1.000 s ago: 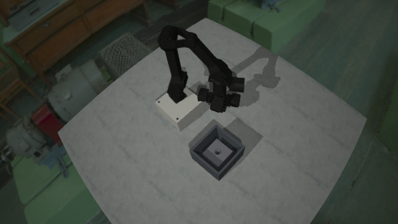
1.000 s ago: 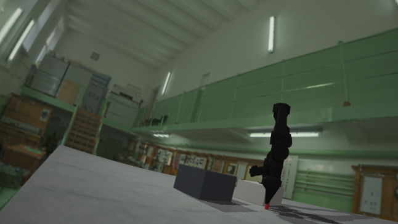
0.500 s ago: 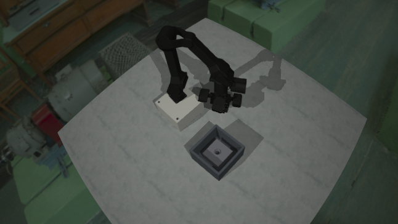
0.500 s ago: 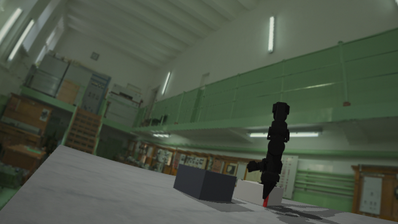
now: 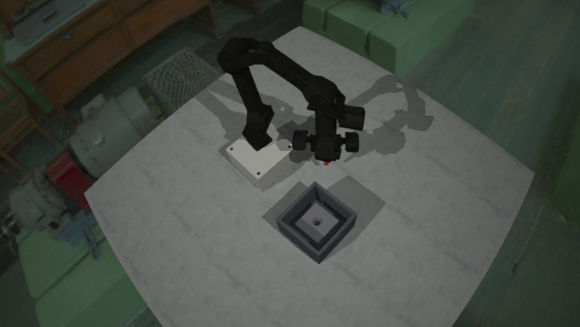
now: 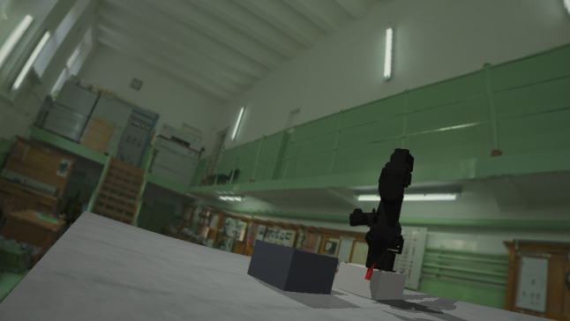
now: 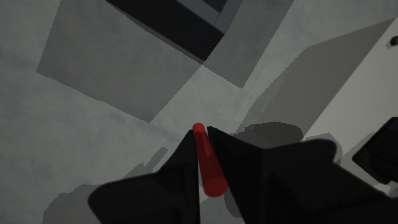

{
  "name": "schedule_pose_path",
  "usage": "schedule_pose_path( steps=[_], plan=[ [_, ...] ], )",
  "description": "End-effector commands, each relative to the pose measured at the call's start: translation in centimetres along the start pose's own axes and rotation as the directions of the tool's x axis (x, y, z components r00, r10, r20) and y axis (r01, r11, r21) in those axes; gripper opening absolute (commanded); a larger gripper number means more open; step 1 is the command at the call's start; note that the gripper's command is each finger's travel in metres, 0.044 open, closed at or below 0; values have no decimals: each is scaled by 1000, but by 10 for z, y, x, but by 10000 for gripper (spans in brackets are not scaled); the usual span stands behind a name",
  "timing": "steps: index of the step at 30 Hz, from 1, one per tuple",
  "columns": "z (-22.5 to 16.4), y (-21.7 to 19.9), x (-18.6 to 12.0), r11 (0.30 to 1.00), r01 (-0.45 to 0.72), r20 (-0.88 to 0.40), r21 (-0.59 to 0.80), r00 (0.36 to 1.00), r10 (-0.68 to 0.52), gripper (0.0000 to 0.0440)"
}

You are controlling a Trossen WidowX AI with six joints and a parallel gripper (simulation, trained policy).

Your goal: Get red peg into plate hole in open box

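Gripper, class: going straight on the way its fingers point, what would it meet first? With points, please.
Probably the table top point(image 5: 215, 251) point(image 6: 146, 269) point(image 7: 30, 125), met first by the red peg point(image 5: 326, 163) point(image 6: 369, 272) point(image 7: 202, 150) in the gripper point(image 5: 327, 158) point(image 6: 371, 266) point(image 7: 200, 132); its tilt makes the exact spot unclear.

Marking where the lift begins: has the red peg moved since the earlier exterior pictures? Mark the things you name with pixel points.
Yes: the peg point(image 5: 326, 163) point(image 6: 369, 272) point(image 7: 215, 187) is higher against the white block point(image 5: 260, 162) point(image 6: 388, 286) point(image 7: 360, 95).
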State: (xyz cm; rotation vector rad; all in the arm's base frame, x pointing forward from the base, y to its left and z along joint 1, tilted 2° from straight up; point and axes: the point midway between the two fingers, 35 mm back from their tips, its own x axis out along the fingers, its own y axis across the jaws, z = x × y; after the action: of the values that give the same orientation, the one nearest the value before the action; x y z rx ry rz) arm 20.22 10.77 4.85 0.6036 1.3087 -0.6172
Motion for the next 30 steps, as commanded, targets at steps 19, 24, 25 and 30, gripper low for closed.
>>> schedule_pose_path(
  steps=[19,24,25,30],
  plan=[
    [91,13,-45,998,-27,112,63,994,19,0],
    [111,9,-44,995,-25,120,99,993,13,0],
    [115,9,-44,994,-26,122,106,992,13,0],
    [134,5,-40,990,-23,125,141,992,5,0]
  ],
)
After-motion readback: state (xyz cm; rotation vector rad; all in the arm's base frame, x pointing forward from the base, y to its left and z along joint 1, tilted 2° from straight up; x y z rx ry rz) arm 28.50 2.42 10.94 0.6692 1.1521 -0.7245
